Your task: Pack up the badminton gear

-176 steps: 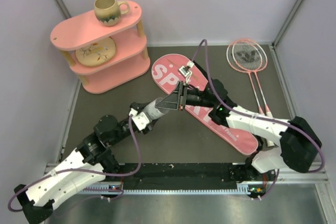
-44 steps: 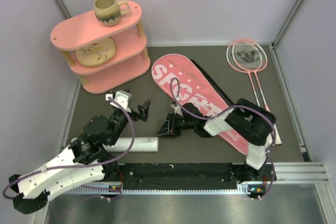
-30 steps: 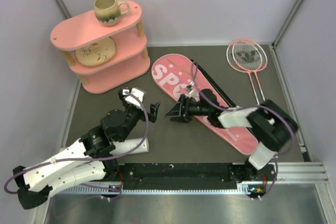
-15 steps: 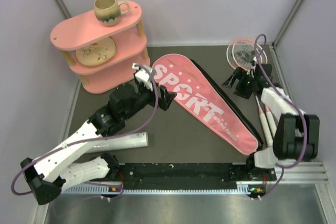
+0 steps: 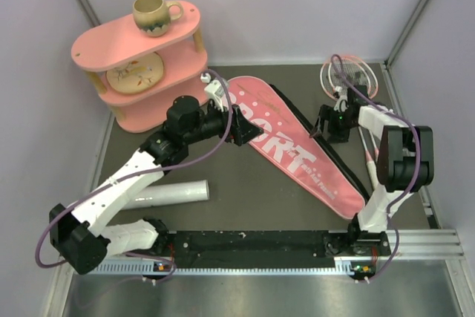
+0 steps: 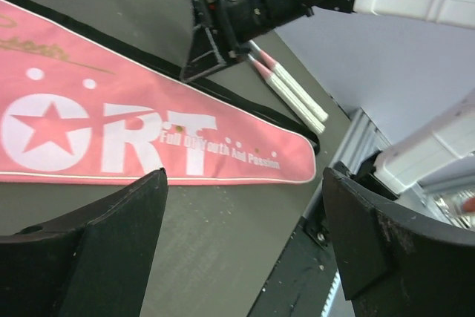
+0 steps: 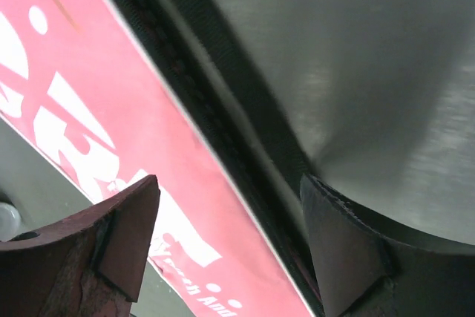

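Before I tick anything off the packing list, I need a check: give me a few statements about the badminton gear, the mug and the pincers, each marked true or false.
1. The white tube lies on the table, outside the pink bag. True.
2. The mug sits on the lower tier of the shelf. False: it stands on the top tier.
3. The left pincer holds a racket. False: it is open and empty, over the bag's wide end.
4. The rackets lie outside the bag, to its right. True.
5. The right pincer is shut. False: its fingers stand apart with nothing between them.
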